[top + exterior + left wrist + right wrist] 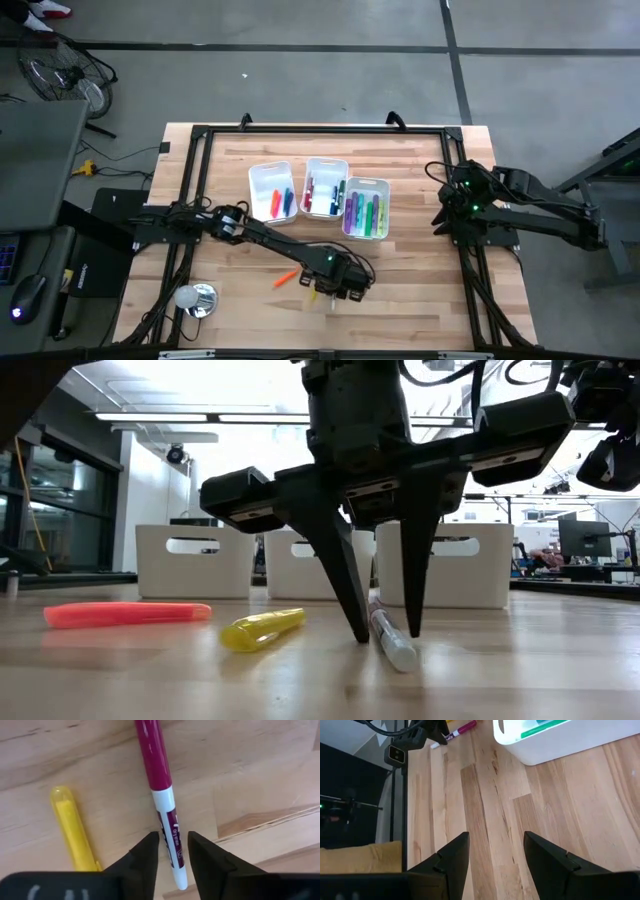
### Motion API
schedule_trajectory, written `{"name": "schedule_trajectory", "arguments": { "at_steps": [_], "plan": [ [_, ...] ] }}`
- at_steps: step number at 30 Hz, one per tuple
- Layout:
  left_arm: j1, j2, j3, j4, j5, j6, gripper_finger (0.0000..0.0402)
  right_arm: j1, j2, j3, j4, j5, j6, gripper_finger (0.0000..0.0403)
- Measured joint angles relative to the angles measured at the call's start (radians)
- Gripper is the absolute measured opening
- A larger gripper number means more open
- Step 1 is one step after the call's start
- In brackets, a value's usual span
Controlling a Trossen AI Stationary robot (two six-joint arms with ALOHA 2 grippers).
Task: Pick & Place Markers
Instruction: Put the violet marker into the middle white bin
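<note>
Pale wooden plank counter [420, 290] fills the middle of the overhead view, with three white plastic bins [318, 198] of markers mid-counter; the left hand [333, 287] reaches down near the front edge, while the right hand [447, 208] waits beside the bins, fingers apart. At counter level, the left fingers [340, 575] stand tip-down, straddling a magenta-and-white felt-tip marker [390, 639]. From the left wrist, that marker [162, 795] lies lengthwise between parted, unclamped fingers, a yellow marker [75, 827] alongside.

The magenta marker [159, 785] runs off the left wrist view's edge beyond the left pincer [172, 851]. The yellow marker [74, 830] beside it vanishes behind the pincer's body. From overhead, the arm partly hides both.
</note>
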Motion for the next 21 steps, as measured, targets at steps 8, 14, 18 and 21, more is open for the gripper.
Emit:
{"name": "schedule_trajectory", "arguments": {
  "at_steps": [8,14,18,21],
  "plan": [
    [0.0,0.005,-0.001,-0.005,0.018,0.03,0.0054,0.0,0.0,0.0,0.001,0.035,0.001,0.0176],
    [0.001,0.005,-0.001,-0.001,0.012,0.07,0.0023,0.0,0.0,0.0,0.008,0.034,0.003,0.0176],
    [0.009,0.005,-0.001,0.002,-0.007,0.11,0.0017,0.0,0.0,0.0,0.01,0.034,0.003,0.0176],
    [0.019,0.005,-0.001,0.003,-0.019,0.172,0.0017,0.0,0.0,0.0,0.015,0.034,0.004,0.0176]
  ]
}}
